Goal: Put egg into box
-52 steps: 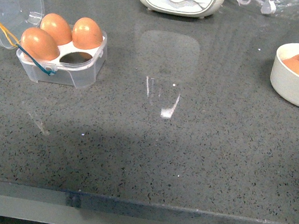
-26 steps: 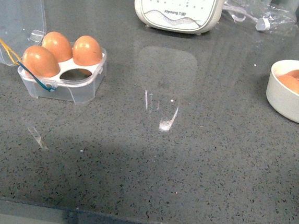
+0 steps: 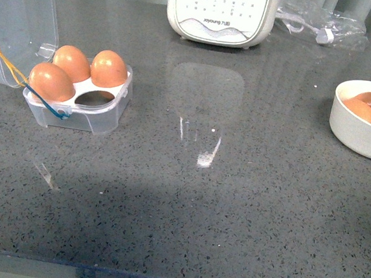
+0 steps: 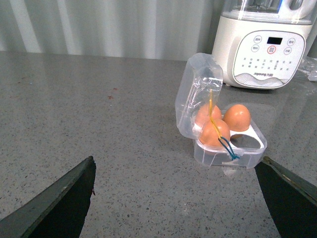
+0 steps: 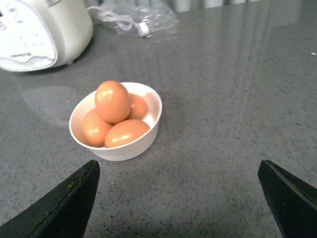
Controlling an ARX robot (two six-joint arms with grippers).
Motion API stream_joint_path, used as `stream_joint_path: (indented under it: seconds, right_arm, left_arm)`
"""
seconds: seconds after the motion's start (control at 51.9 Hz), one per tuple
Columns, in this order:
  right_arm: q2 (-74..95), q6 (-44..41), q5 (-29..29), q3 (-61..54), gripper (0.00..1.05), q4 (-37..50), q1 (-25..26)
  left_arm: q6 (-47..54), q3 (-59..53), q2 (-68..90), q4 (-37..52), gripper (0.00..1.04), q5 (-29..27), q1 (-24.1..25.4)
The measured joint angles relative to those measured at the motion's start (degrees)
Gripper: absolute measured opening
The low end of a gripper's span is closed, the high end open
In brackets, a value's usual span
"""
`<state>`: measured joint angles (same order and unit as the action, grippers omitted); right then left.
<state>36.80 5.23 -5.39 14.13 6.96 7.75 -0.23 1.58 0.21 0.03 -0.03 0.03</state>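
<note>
The left tool [image 4: 177, 163] is hanging wide open over the grey worktop [image 3: 231, 208], gripping nothing. It is facing the clear egg carton [image 3: 104, 123], whose lid [image 3: 20, 20] is standing up and whose tray is carrying three brown eggs [image 3: 109, 68]. The right tool [image 5: 178, 166] is likewise gaping with nothing in it, facing the white bowl [image 5: 148, 130]. The bowl is sitting well apart from the carton, and there the egg [image 5: 112, 100] is lying on top of three others. A white kitchen appliance [image 3: 219, 15] is standing behind.
</note>
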Motion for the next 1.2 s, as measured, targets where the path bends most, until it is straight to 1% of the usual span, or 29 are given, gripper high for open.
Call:
stream_joint_path:
  seconds: [0.039,0.154,0.231,0.347,0.578,0.752,1.195]
  right_arm:
    - [4.63,-2.78,-3.34,1.51,0.97,2.23,1.05]
    - [14.73,-8.61,-8.81,5.16,0.97,5.73,2.45]
    - [18.69,-10.38,-12.37,7.41,0.97,6.71,2.93]
    - [23.63,-12.79,-14.49,10.75,0.97,7.28,3.02]
    - [31.26,-14.6,-15.12,14.56,0.97,9.51,1.77]
    - [37.73,-14.97,-15.32,16.81,0.97,13.03,0.44]
    - [47.21,-15.63,-14.14,21.88,0.97,15.82,-2.36]
  left_arm:
    - [0.0,0.0,0.0,0.0,0.98,0.0,0.0]
    - [0.0,0.0,0.0,0.0,0.98,0.0,0.0]
    - [0.0,0.0,0.0,0.0,0.98,0.0,0.0]
    - [0.0,0.0,0.0,0.0,0.98,0.0,0.0]
    - [0.0,0.0,0.0,0.0,0.98,0.0,0.0]
    - [0.0,0.0,0.0,0.0,0.98,0.0,0.0]
    - [0.0,0.0,0.0,0.0,0.98,0.0,0.0]
